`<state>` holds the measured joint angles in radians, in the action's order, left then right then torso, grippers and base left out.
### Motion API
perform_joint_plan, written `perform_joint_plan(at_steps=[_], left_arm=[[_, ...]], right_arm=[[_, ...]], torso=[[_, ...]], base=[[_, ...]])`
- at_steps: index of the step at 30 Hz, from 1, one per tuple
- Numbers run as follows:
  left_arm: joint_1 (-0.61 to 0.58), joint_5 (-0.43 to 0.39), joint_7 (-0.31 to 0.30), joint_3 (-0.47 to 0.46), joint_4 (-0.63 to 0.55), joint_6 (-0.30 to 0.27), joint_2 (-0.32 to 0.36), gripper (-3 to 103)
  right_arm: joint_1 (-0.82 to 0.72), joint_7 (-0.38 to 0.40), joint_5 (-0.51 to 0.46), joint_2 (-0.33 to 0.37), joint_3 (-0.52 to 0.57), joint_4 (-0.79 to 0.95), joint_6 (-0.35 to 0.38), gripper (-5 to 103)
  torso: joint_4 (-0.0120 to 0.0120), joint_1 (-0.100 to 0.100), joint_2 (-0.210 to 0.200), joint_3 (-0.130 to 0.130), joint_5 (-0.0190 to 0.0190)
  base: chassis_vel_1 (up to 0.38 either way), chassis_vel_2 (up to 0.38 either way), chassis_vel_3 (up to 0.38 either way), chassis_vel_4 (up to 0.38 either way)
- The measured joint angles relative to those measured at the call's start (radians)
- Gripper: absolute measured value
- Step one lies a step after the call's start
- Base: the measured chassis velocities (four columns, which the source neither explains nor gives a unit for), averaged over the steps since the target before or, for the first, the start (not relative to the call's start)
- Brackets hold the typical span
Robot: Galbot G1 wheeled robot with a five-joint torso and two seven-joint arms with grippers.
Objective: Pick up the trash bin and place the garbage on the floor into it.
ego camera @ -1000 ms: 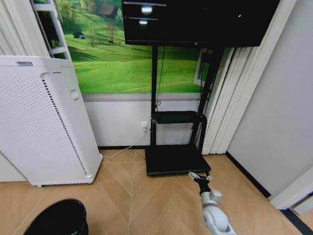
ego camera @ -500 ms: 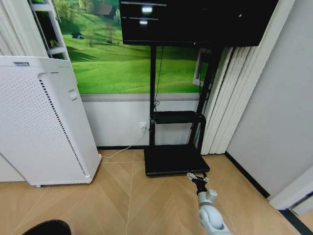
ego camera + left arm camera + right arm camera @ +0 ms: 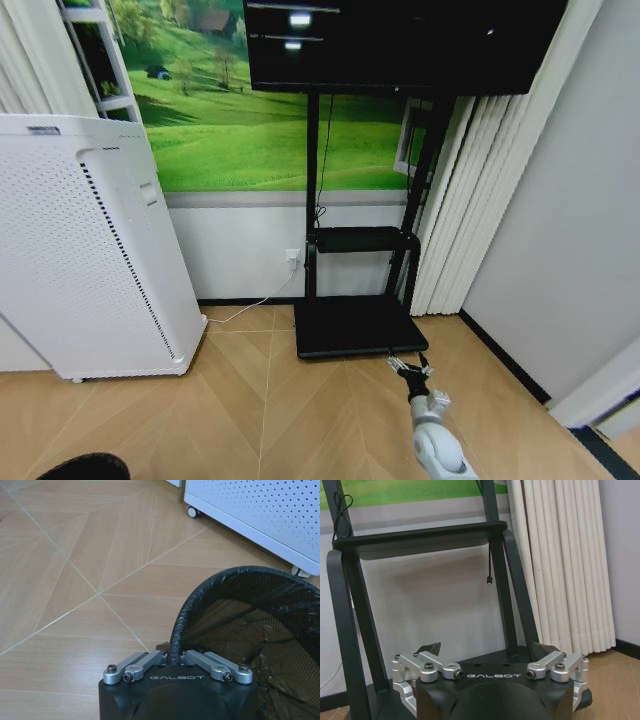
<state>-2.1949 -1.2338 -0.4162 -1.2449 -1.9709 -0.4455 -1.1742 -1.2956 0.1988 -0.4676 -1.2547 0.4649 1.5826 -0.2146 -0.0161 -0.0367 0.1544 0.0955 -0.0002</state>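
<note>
Far left in the head view, only a dark sliver of the trash bin (image 3: 85, 466) peeks over the bottom edge, low on the floor (image 3: 250, 400) in front of the tall white perforated appliance (image 3: 85, 250). The left wrist view gives what the head view cannot: the left pincer (image 3: 175, 659) is pressed together on the bin's rim, its two metal fingers (image 3: 142, 662) meeting at the black liner-wrapped edge. The trash bin (image 3: 255, 630) shows there as black wire mesh with a dark liner inside, its round mouth facing the camera. Beyond it, that view shows the chevron planks of the floor (image 3: 75, 580) and the lower edge of the appliance (image 3: 260, 510) on its small wheels, near the bin's far rim.

Moving toward the middle of the head view, a black stand (image 3: 355, 290) with a flat base and a small shelf holds a dark screen (image 3: 400, 45) against a wall with a green meadow mural (image 3: 260, 130).

To the right, the right pincer (image 3: 410, 366) hangs low over the floor just in front of the stand's base. The right wrist view shows it from behind: the right pincer (image 3: 490, 652) is spread wide with nothing between its dark fingertips (image 3: 431, 647), aimed at the stand (image 3: 420, 537) and a pale pleated curtain (image 3: 560, 555) beside it.
</note>
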Motion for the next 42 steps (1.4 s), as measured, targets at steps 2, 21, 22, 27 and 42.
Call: perform_joint_plan(at_steps=[2,21,22,27,42], left_arm=[[0.013,0.010,0.006,0.013,0.014,0.000,0.001,3],[0.079,0.111,0.077,0.087,0.106,0.007,0.010,3],[0.082,0.120,0.082,0.092,0.109,0.006,0.011,3],[0.069,0.127,0.084,0.090,0.106,0.004,0.017,2],[0.046,0.135,0.078,0.088,0.079,0.015,-0.002,11]], right_arm=[[-0.003,0.002,0.001,0.000,-0.001,0.006,0.001,100],[-0.009,0.022,0.005,0.011,-0.013,0.036,0.022,100],[-0.010,0.022,0.004,0.010,-0.013,0.036,0.022,100],[-0.006,0.026,-0.009,0.018,-0.007,0.030,0.022,100],[0.014,0.022,-0.025,0.030,-0.007,0.012,0.022,100]], torso=[[0.0000,0.000,0.000,0.000,0.0002],[0.0000,0.000,0.000,0.000,0.0004],[0.0000,0.000,0.000,0.000,0.0003],[0.0000,0.000,0.000,0.000,0.0001],[0.0000,0.000,0.000,0.000,0.0002]], base=[[0.000,0.000,0.000,0.000],[0.000,0.000,0.000,0.000],[0.000,0.000,0.000,0.000],[0.000,0.000,0.000,0.000],[0.000,0.000,0.000,0.000]])
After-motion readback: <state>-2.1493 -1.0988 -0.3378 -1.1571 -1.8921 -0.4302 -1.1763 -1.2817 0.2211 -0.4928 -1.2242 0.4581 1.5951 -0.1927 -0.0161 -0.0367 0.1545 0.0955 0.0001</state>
